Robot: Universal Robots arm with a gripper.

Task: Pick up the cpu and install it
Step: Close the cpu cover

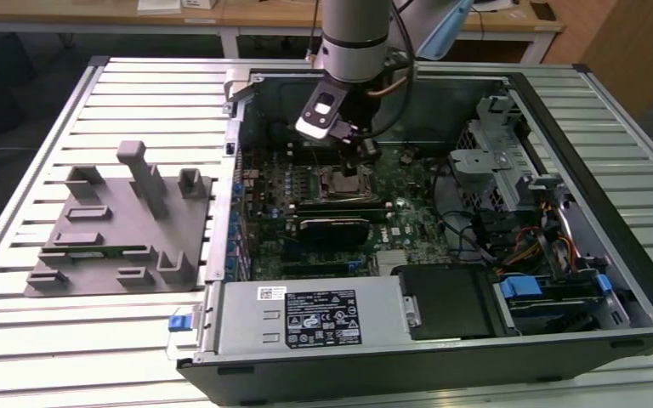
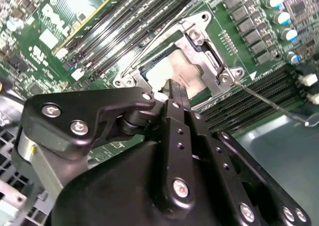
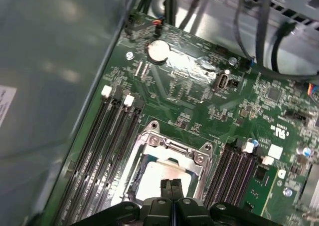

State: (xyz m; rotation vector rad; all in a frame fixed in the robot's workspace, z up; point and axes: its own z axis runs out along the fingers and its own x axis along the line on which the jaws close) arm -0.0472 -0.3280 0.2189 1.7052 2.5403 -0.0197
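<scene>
The cpu [image 3: 149, 182] is a silvery-white square lying flat inside the dark socket frame [image 3: 172, 147] on the green motherboard; it also shows in the second wrist view as a pale cpu [image 2: 175, 68]. My gripper [image 3: 172, 187] hangs just above its edge with both fingers pressed together and nothing between them. In the exterior view the gripper [image 1: 363, 144] reaches down into the open computer case, right over the socket [image 1: 346, 183]. The black fingers [image 2: 175, 94] cover part of the chip. The socket's thin metal lever [image 2: 269, 102] stands swung out to the side.
Memory slots [image 3: 107, 146] flank the socket on both sides. A drive cage and cable bundles [image 1: 508, 183] fill the case on the exterior view's right, and the power supply [image 1: 303, 316] sits at the front. A grey tray [image 1: 111, 234] with upright posts rests on the slatted table at the left.
</scene>
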